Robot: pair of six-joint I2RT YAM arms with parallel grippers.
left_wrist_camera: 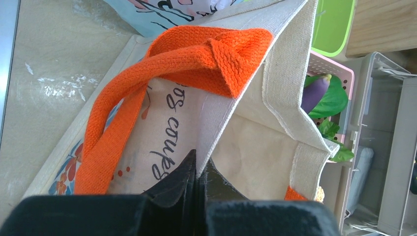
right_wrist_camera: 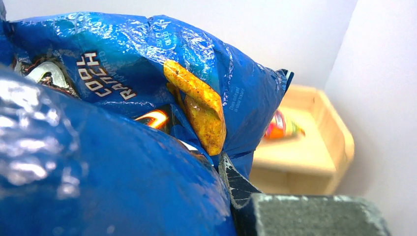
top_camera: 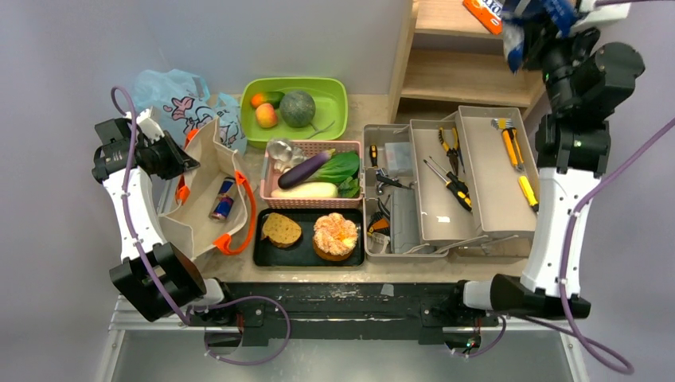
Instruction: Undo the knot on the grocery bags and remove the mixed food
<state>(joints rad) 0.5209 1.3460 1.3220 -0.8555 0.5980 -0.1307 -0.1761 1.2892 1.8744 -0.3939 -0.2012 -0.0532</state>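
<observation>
My left gripper (top_camera: 177, 157) is shut on the rim of the beige canvas tote (top_camera: 199, 171); in the left wrist view its fingers (left_wrist_camera: 183, 178) pinch the tote's cloth edge (left_wrist_camera: 216, 132) below an orange handle (left_wrist_camera: 196, 54). A drink can (top_camera: 224, 199) lies inside the tote. The light-blue plastic bag (top_camera: 177, 97) lies crumpled behind it; no knot shows. My right gripper (top_camera: 532, 30) is raised at the far right, shut on the blue snack pack (right_wrist_camera: 147, 73), over the wooden shelf (top_camera: 470, 76).
A green bin (top_camera: 328, 95) holds an orange, peach and melon. A pink basket (top_camera: 314, 146) holds eggplant (top_camera: 304, 169), radish and greens. A black tray (top_camera: 306, 251) holds bread slice and pastry (top_camera: 335, 235). An open grey toolbox (top_camera: 470, 191) stands right. An orange snack packet (top_camera: 484, 12) lies on the shelf.
</observation>
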